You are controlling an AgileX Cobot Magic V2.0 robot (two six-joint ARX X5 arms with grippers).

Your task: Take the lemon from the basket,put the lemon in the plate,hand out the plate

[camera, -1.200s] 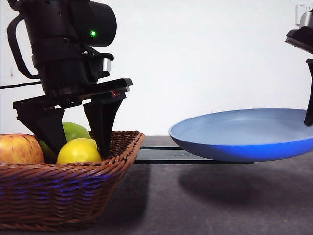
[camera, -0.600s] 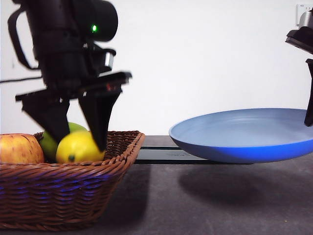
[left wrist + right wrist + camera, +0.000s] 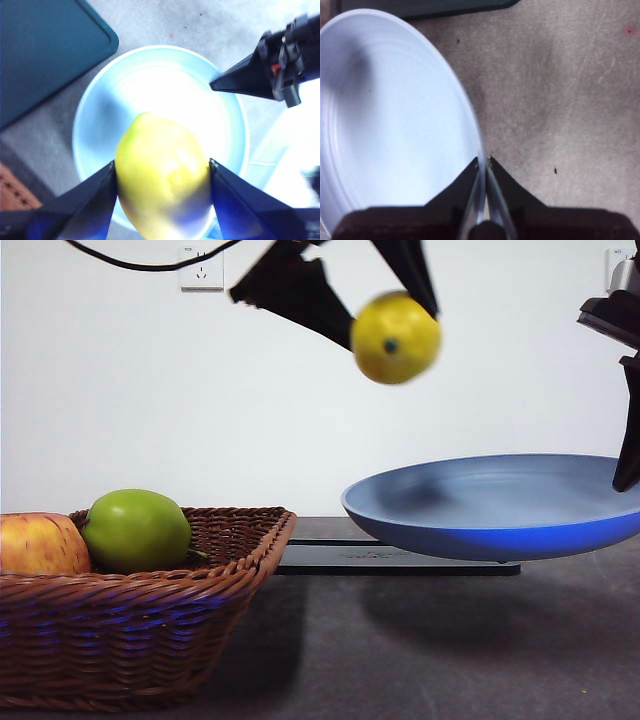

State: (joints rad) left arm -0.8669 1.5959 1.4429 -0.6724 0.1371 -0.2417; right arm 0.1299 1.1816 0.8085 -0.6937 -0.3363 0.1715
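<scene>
My left gripper [image 3: 385, 300] is shut on the yellow lemon [image 3: 396, 337] and holds it high in the air, over the near-left part of the light-blue plate [image 3: 500, 505]. In the left wrist view the lemon [image 3: 162, 175] sits between my jaws with the plate [image 3: 100, 110] below it. My right gripper [image 3: 483, 162] is shut on the plate's rim [image 3: 470, 115] and holds the plate above the table; it shows at the right edge of the front view [image 3: 628, 440]. The wicker basket [image 3: 140, 630] stands at the left.
A green apple [image 3: 136, 530] and a red-yellow apple [image 3: 40, 543] lie in the basket. A flat black tray [image 3: 400, 560] lies on the table behind and under the plate; it also shows in the left wrist view [image 3: 45, 55].
My left gripper has lifted the lemon out of the basket and carried it up and to the right, over the plate. The plate has stayed almost still.
</scene>
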